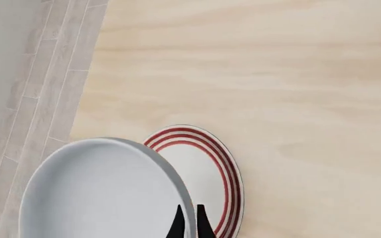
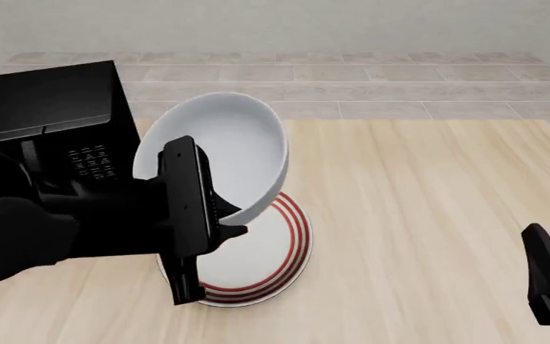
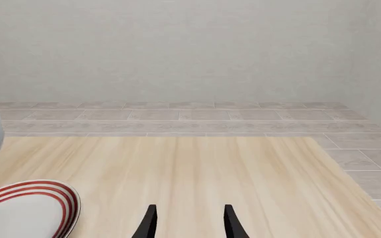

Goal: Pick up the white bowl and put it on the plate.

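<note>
White bowl (image 2: 220, 147), tilted, held above plate (image 2: 267, 252).

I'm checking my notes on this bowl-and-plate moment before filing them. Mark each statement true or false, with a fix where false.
1. The left end effector grips the white bowl by its rim. True.
2. The bowl sits flat on the plate. False: it is tilted and held above the plate.
3. The right end effector holds the plate. False: it is open with nothing in it, off to the right.
4. The plate has red rings around its rim. True.
5. A black microwave stands at the left of the table. True.
</note>
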